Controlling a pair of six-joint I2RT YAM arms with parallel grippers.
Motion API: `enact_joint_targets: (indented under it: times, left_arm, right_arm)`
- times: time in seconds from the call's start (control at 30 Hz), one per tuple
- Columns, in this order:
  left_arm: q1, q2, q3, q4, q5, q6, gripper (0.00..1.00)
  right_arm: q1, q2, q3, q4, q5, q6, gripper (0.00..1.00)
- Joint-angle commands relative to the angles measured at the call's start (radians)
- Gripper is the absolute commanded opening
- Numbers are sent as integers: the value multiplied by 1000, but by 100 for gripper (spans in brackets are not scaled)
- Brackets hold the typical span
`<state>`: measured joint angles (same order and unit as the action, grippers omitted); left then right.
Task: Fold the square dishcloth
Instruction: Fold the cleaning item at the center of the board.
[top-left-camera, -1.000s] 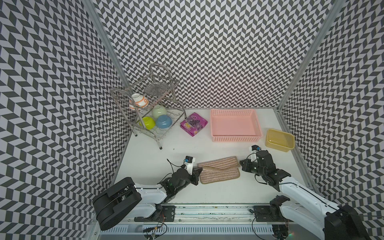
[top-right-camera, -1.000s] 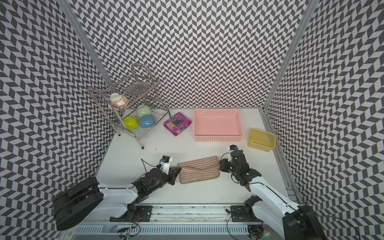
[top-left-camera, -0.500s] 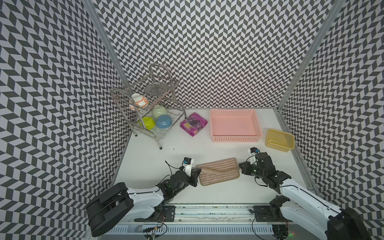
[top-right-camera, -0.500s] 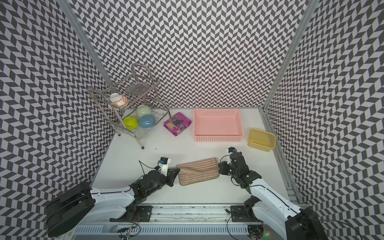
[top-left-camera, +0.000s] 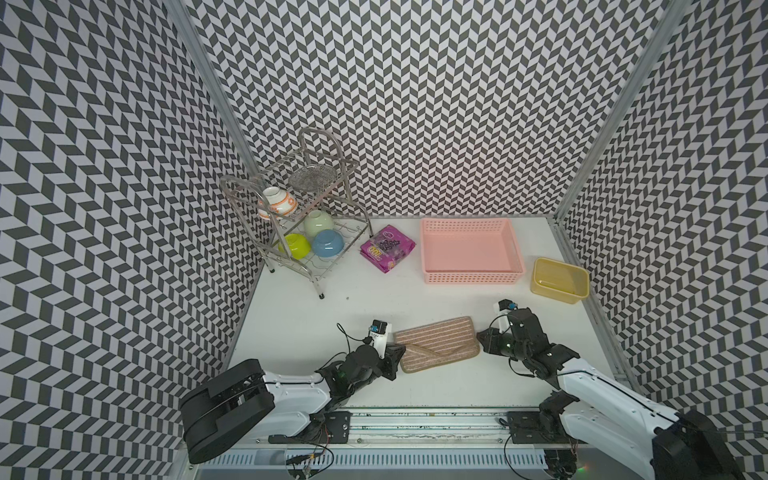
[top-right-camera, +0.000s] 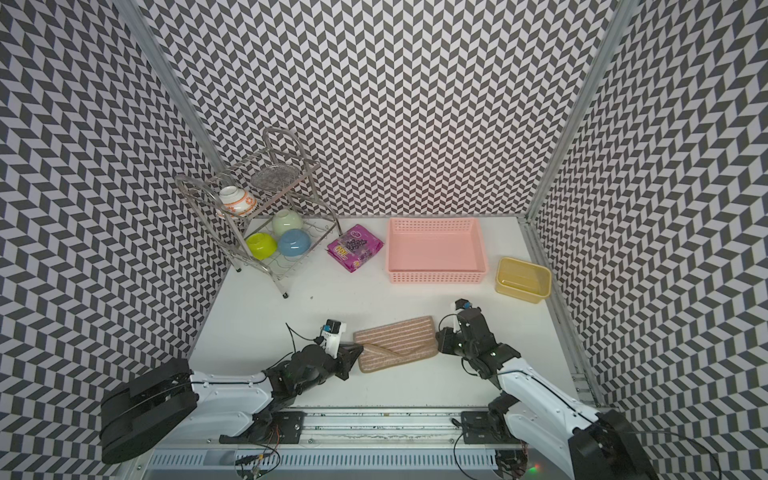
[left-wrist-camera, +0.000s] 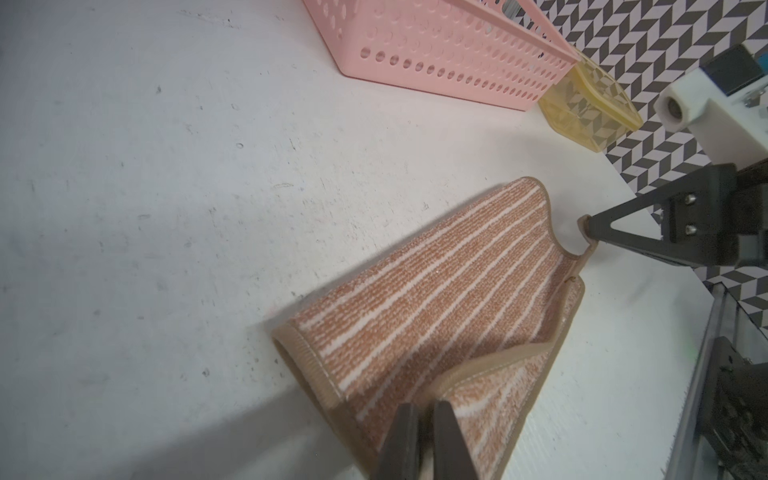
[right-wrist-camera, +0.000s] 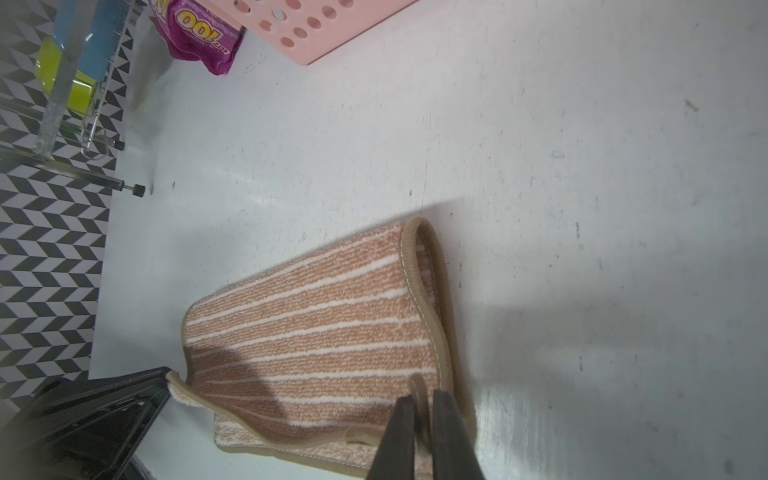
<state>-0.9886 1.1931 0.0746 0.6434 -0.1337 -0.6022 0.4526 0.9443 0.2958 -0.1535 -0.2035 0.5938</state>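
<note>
- The cloth (top-left-camera: 436, 345) lies near the front of the bench (top-left-camera: 311, 316), between your two arms. It is doubled over once, with the crease on the far side.
- Your left claw (top-left-camera: 400, 352) is nipped on the upper layer's corner at one short end. The wrist view shows edging between its nearly closed jaws.
- Your right claw (top-left-camera: 480, 337) is pinched the same way on the opposite corner, on what looks like the small loop.
- Gripping both ends low is, I judge, meant to stretch the upper layer so it lands flat. Its near edge sits askew, so a strip of the lower layer shows.
- Count: one cloth, two claws, one pink basket (top-left-camera: 469, 276), one yellow tub (top-left-camera: 559, 286), one purple packet (top-left-camera: 387, 248) and one rack (top-left-camera: 328, 266) with four bowls (top-left-camera: 327, 248). All of these but the cloth and claws sit well apart at the back.
</note>
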Motion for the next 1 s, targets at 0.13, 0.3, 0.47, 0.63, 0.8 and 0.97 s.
enact_joint_targets:
  times: [0.13,0.3,0.47,0.63,0.8,0.97]
  left_arm:
    - [-10,-139,3,-177,29,-19,45]
    - [-10,-316,11,-325,15,-52,56]
    - [-6,-386,80,-509,-13,-160,59]
    - [10,-273,208,-691,60,-270,52]
    - [28,-112,330,-788,116,-276,48]
    - [63,-1,402,-863,156,-305,46]
  right_arm:
    - [7,-2,-8,18,35,5,21]
    - [9,-4,-6,5,51,10,26]
    - [8,-2,2,1,53,14,32]
    - [9,4,22,-25,71,13,40]
    - [8,8,41,-26,75,8,44]
    - [10,7,58,-27,65,1,50]
